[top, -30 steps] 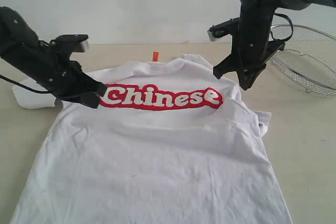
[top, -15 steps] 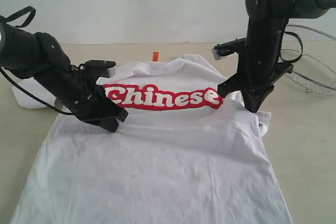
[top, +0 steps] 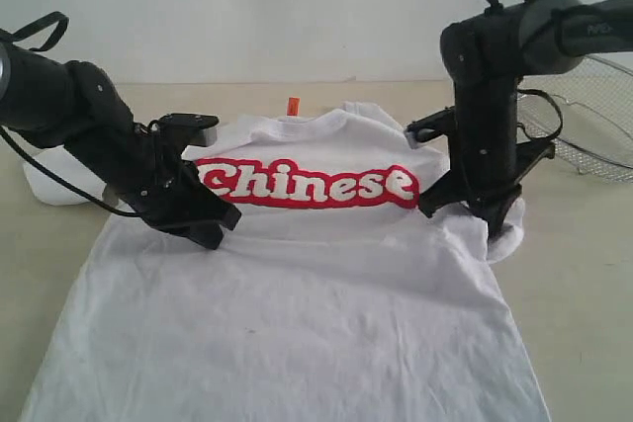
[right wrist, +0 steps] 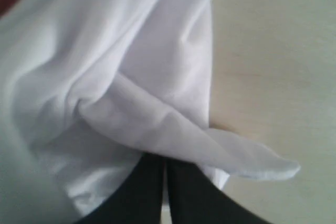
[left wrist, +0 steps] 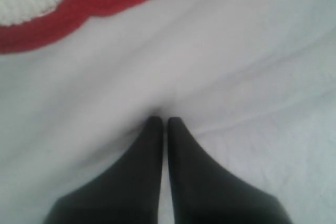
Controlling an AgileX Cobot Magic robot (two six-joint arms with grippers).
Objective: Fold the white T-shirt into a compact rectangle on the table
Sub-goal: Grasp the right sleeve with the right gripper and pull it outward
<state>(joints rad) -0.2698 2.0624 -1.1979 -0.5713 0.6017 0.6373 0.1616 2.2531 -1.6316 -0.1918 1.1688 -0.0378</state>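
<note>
Since the earlier frame the shirt's (top: 297, 294) sleeve (top: 508, 242) by the right gripper (top: 492, 228) has bunched up; the shirt lies spread, lettering (top: 307, 183) up, on the surface (top: 584, 284). That gripper is clenched with a sleeve fold draped over its tips; whether it pinches cloth I cannot tell. Clenched too, the left gripper (top: 211, 235) rests its tips on the cloth just below the lettering

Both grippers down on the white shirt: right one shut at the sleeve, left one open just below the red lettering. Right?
No. The left gripper is shut, not open: the left wrist view shows its fingers pressed together on the shirt just below the red lettering. The right gripper is shut at the sleeve, as you said.
</note>
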